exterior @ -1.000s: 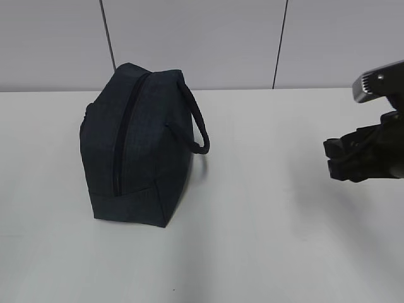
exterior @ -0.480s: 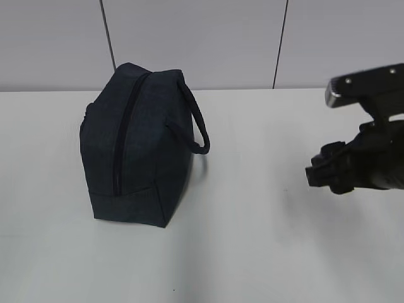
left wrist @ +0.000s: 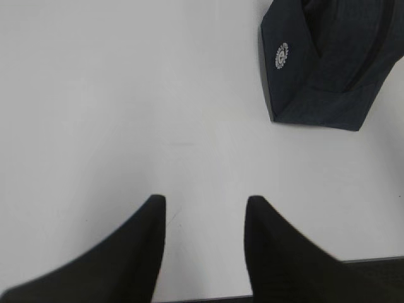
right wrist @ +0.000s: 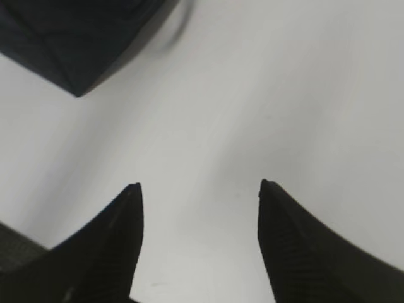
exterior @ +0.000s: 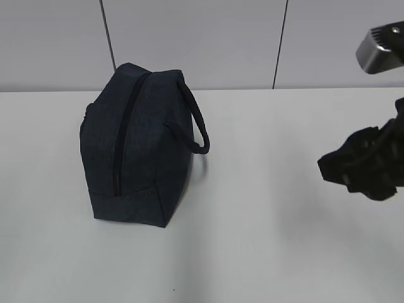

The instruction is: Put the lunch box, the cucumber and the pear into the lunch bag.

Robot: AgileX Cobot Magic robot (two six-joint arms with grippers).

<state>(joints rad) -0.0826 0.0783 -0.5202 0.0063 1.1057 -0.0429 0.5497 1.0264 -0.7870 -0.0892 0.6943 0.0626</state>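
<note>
both jaws spread, lunch bag zipped

**Cut off, blurred, unreadable**

Right gripper, exterior view: arm runs off the right edge, fingers merge into one dark mass, jaw gap unreadable. Lunch bag, left wrist view: cropped by top and right edges; round white logo too small to read. Right wrist view: only a blurred bag corner shows, cropped top left. Bag interior hidden.
</note>
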